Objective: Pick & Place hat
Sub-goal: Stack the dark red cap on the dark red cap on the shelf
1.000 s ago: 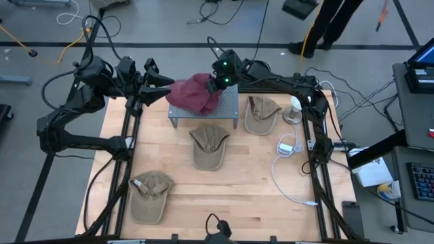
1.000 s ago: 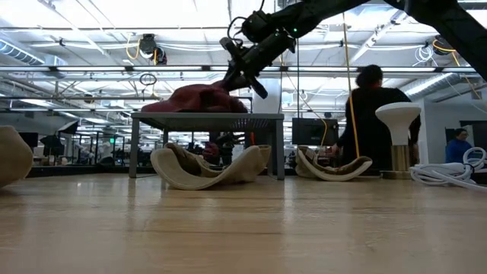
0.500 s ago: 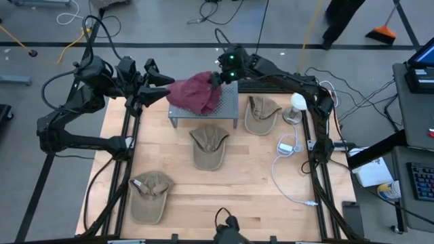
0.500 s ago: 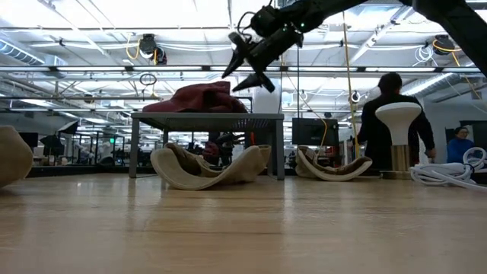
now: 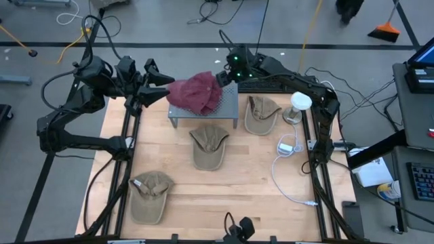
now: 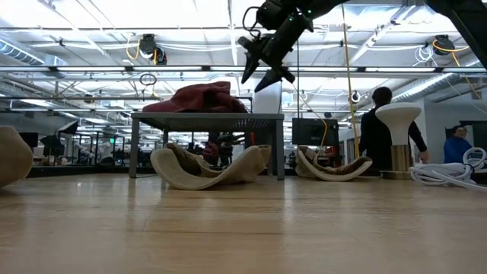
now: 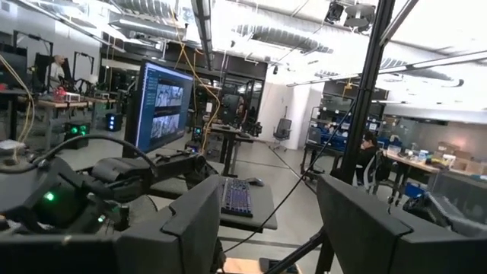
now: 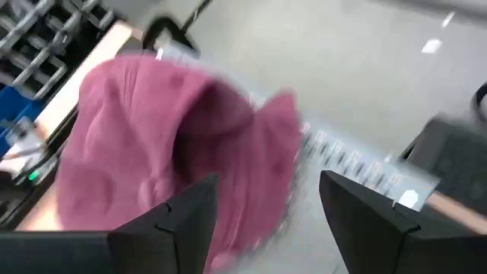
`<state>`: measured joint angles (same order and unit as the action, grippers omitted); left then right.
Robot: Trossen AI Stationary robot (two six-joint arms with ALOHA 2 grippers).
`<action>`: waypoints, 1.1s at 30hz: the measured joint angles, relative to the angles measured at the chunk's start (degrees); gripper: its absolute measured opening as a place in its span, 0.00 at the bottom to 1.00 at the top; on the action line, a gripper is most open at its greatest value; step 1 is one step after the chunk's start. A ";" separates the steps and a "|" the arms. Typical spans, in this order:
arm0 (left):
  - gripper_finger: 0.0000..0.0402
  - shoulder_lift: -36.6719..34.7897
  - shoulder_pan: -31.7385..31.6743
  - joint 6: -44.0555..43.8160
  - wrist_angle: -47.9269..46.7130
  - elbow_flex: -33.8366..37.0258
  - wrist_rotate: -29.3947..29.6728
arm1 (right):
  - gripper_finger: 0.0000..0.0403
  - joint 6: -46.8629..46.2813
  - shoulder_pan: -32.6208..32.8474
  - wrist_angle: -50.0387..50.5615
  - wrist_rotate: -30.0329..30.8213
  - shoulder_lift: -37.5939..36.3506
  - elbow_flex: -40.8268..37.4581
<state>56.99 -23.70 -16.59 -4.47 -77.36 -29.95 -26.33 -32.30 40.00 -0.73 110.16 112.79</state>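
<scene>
— High view first: where is the red hat (image 5: 195, 93)?

— It lies crumpled on the small metal stand (image 5: 229, 108) at the far side of the wooden surface (image 5: 237, 183), covering the stand's left part and hanging a little over its left edge. The low view shows it heaped on the stand's flat top.

— And the right pincer (image 5: 222, 78)?

— It sits just beside the hat's right edge, above the stand's back corner. In the low view it hangs clear above the hat with its two fingers spread apart, nothing between them. The right wrist view looks past those parted fingers onto the hat's red cloth.

— The left pincer (image 5: 163, 89)?

— It is well above and to the left of the hat, pointing out about level. Its wrist view shows the two fingers apart and gripping nothing.

— What else is on the surface?

— Three tan caps: one (image 5: 209, 146) in front of the stand, one (image 5: 260, 114) to its right, one (image 5: 149, 195) near the front left corner. A white lamp-like object (image 5: 297, 107) and a white cable (image 5: 285, 169) are at the right side.
</scene>
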 joint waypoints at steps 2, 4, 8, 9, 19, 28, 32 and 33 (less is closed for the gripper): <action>0.55 0.00 -0.02 -0.41 -0.02 0.00 -0.02 | 0.52 1.23 0.50 -2.55 2.50 0.35 -1.74; 0.55 0.00 -0.01 -0.42 -0.01 0.00 -0.04 | 0.51 1.90 0.87 -2.55 3.90 0.70 -3.73; 0.57 0.00 -0.02 -1.28 0.00 -0.02 -0.04 | 0.48 2.00 1.36 -9.11 3.71 0.34 -9.47; 0.57 0.00 -0.01 -1.70 -0.01 -0.02 -0.04 | 0.47 2.09 1.51 -12.02 3.74 0.34 -11.36; 0.57 0.00 0.00 -1.92 -0.02 -0.02 -0.09 | 0.40 6.21 2.17 -23.18 2.05 1.54 -15.89; 0.57 -0.02 -0.28 -1.38 0.00 -0.02 0.17 | 0.37 10.80 3.76 -26.64 -1.31 1.53 -15.94; 0.57 -0.02 -0.26 -0.39 -0.02 -0.02 0.42 | 0.37 12.39 4.21 -29.42 -4.07 1.54 -15.91; 0.57 -0.02 -0.26 -0.18 0.00 -0.02 0.44 | 0.37 12.48 4.31 -29.65 -4.09 1.54 -15.91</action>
<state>56.97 -23.97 -16.78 -4.47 -77.38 -29.52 -13.84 -27.99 10.35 -4.82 111.70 96.88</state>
